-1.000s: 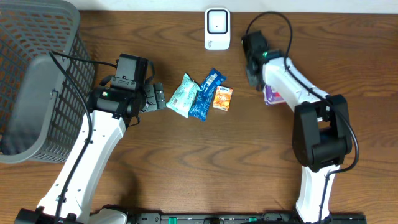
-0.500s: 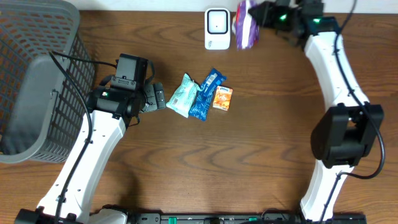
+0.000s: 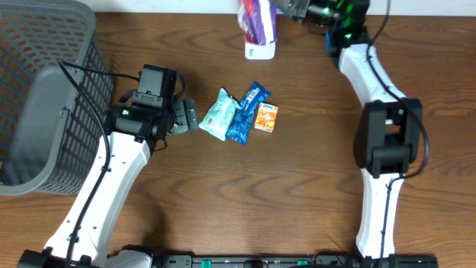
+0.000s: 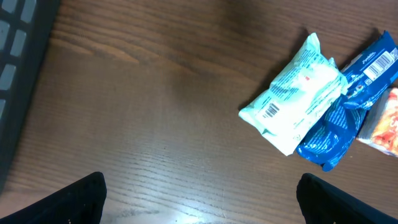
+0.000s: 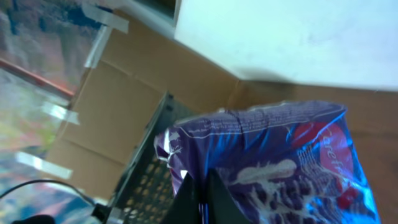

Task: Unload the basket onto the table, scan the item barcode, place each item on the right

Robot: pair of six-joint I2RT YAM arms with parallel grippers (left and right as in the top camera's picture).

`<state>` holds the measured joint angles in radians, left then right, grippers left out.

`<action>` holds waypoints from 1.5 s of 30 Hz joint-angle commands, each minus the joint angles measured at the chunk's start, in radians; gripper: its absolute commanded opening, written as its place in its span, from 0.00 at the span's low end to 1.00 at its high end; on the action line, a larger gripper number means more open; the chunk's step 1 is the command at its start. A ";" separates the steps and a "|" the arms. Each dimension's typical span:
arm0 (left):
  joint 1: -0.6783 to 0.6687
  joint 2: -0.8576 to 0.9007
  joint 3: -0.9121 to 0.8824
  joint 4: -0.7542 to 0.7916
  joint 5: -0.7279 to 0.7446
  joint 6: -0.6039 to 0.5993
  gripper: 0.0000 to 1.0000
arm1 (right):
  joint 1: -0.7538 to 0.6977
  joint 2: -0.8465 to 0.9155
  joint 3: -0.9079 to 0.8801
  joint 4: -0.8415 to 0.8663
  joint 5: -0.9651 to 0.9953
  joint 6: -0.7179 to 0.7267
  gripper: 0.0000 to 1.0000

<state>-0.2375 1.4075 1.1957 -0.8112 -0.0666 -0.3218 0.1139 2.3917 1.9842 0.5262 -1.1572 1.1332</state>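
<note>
Purple packet (image 3: 256, 21) now hangs over the scanner (image 3: 260, 50), pinched tight in the right hand (image 5: 200, 196)

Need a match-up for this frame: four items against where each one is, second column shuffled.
1. purple packet
2. mint-green packet
3. orange packet
4. grey basket

A. far left of the overhead view
B. held by the right tool above the scanner
C. just right of the blue packet
D. just left of the blue packet, nearest the left tool

Pairs: 1-B, 2-D, 3-C, 4-A
</note>
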 commanded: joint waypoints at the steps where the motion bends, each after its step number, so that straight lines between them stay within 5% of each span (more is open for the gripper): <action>1: 0.003 0.005 0.008 -0.003 -0.013 -0.013 0.98 | -0.024 -0.020 0.009 0.080 -0.098 0.198 0.01; 18: 0.003 0.005 0.008 -0.003 -0.013 -0.013 0.98 | -0.111 -0.153 0.009 0.074 -0.171 0.144 0.02; 23: 0.003 0.005 0.008 -0.003 -0.013 -0.013 0.98 | -0.050 -0.153 0.009 -0.227 -0.034 -0.089 0.04; 29: 0.003 0.005 0.008 -0.003 -0.013 -0.013 0.98 | -0.003 -0.175 0.010 -0.884 0.377 -0.474 0.26; 32: 0.003 0.005 0.008 -0.003 -0.013 -0.013 0.98 | 0.012 -0.179 0.010 -1.079 0.497 -0.578 0.40; 39: 0.003 0.005 0.008 -0.003 -0.013 -0.013 0.98 | 0.054 -0.163 0.009 -1.243 0.571 -0.690 0.97; 45: 0.003 0.005 0.008 -0.003 -0.013 -0.013 0.98 | 0.084 -0.091 0.009 -1.240 0.602 -0.631 0.99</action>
<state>-0.2375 1.4075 1.1957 -0.8112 -0.0666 -0.3218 0.1768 2.2517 1.9862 -0.7155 -0.5934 0.4923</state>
